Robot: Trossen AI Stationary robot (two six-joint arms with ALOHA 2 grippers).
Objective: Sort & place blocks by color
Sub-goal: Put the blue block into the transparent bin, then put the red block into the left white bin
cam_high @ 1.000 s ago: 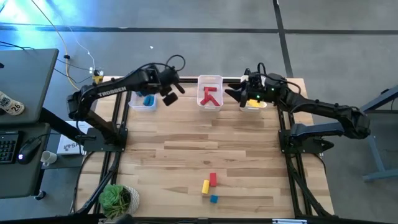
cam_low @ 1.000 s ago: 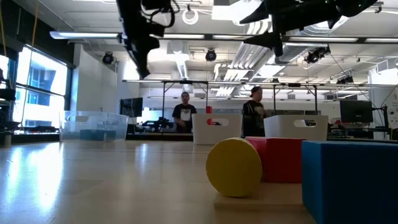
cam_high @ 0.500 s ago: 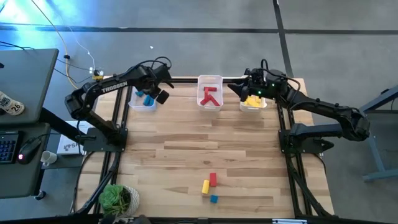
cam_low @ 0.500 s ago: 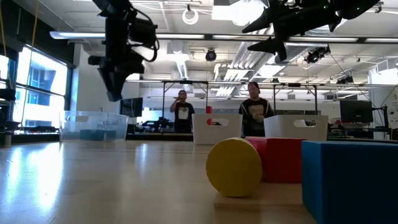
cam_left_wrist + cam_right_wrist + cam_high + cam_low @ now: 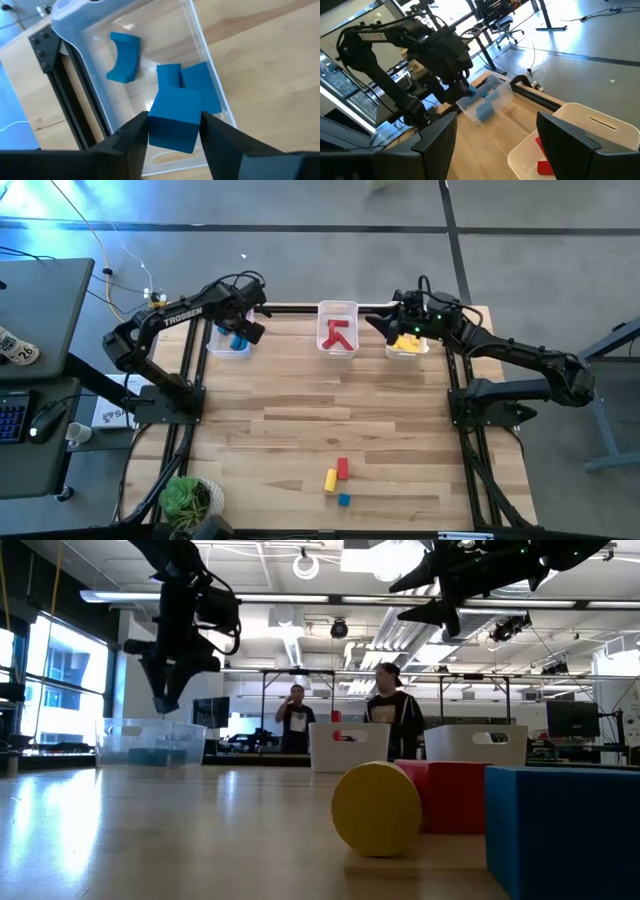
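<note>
Left hand (image 5: 170, 137) clamped on smooth blue cube (image 5: 172, 118) above clear plastic bin (image 5: 200, 40).

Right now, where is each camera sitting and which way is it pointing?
High view: overhead, looking straight down on the table; both arms show.
Low view: at table-top height, looking across three loose blocks into the room; arms hang above.
Left wrist view: looks down into the blue bin; left gripper clamps a blue block.
Right wrist view: looks across at that same bin and the left arm; right gripper open.
</note>
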